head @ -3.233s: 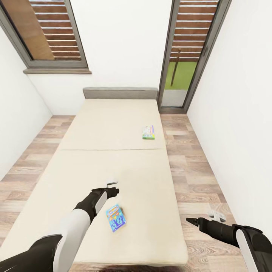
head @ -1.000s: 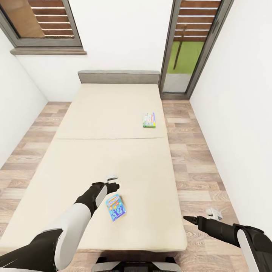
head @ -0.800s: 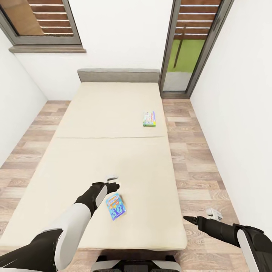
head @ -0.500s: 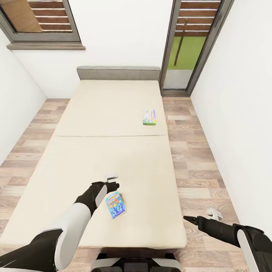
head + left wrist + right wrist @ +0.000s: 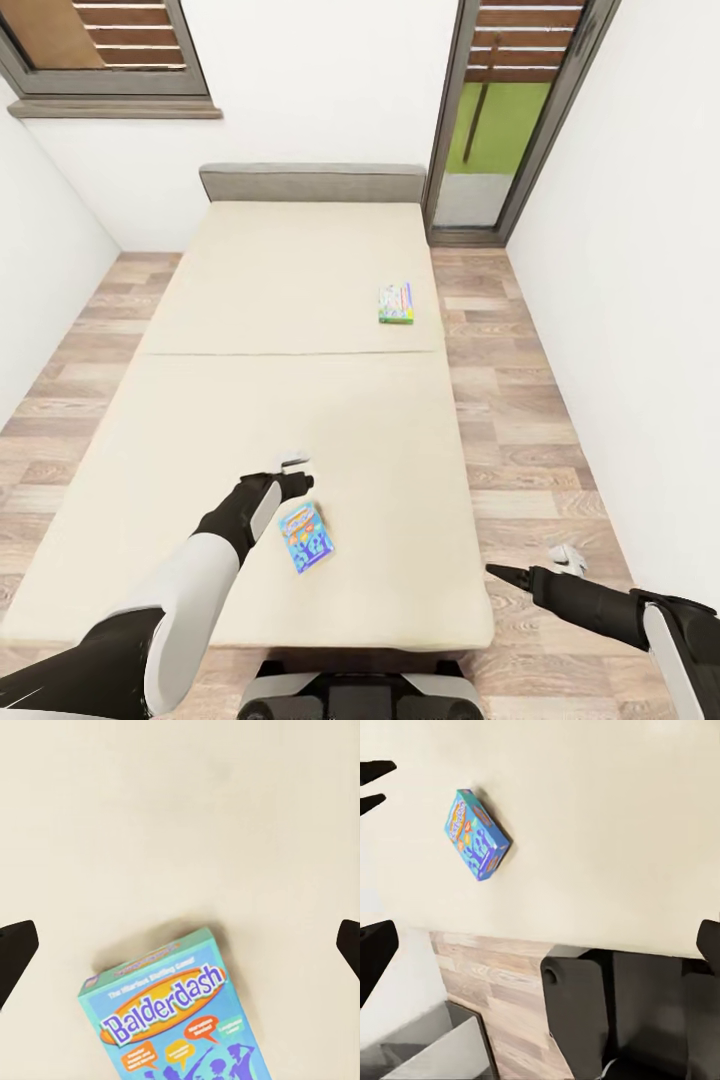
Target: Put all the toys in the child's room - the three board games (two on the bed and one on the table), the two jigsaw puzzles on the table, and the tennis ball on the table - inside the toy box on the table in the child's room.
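Balderdash game box (image 5: 306, 537) lies flat on the near part of the bed (image 5: 300, 300); a second board game (image 5: 396, 302) sits far right. Left gripper (image 5: 293, 476) hovers just beyond it, jaws spread wide and empty; it likely must lower and clamp the box. Right gripper (image 5: 497, 571) hangs off the bed's right edge, jaws also apart.

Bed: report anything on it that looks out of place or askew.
Two board games lie on the beige bed: the blue Balderdash box, skewed to the bed's edges near the foot, and a green-edged box near the right edge, further up. Nothing looks damaged.
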Controlling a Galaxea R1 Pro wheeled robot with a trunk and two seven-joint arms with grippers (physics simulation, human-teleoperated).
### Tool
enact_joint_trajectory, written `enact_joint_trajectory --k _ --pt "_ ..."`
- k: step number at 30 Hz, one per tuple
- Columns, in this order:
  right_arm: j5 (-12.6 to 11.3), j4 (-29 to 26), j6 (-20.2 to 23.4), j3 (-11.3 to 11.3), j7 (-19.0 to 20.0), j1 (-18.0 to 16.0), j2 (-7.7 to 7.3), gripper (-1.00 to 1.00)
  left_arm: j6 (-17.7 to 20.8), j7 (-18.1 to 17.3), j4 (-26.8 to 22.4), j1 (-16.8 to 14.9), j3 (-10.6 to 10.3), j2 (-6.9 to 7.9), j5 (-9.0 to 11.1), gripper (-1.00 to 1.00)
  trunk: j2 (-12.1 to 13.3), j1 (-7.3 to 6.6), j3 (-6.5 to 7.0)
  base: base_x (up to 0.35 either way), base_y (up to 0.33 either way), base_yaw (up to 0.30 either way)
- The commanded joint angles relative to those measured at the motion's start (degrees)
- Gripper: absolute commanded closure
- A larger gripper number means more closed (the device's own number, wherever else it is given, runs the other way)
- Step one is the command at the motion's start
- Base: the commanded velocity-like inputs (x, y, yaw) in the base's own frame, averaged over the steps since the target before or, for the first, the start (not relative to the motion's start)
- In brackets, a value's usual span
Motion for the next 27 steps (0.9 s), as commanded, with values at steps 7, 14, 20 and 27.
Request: enact_joint_trajectory --k 7,14,20,27 --pt "0.71 -1.35 -0.47 -1.51 18.63 -0.10 -2.96 -1.00 0.49 0.10 -0.57 -0.04 0.26 -0.11 -0.12 -1.00 -0.09 0.03 -0.74 0.000 0.000 0.000" --pt "1.00 -1.83 -2.41 -4.22 25.28 -0.12 -3.62 -1.00 0.52 0.08 -0.65 0.00 0.26 -0.16 -0.06 -1.00 -0.09 0.03 -1.39 0.000 0.000 0.000" --pt "1.04 -1.86 -2.72 -4.62 26.12 -0.12 -3.60 -1.00 0.38 0.08 -0.66 0.00 0.15 -0.19 -0.13 -1.00 -0.09 0.03 -1.96 0.000 0.000 0.000" --pt "1.05 -1.82 -2.83 -4.71 26.32 -0.12 -3.21 -1.00 0.29 0.08 -0.66 -0.01 0.08 -0.20 -0.14 -1.00 -0.09 0.03 -2.62 0.000 0.000 0.000"
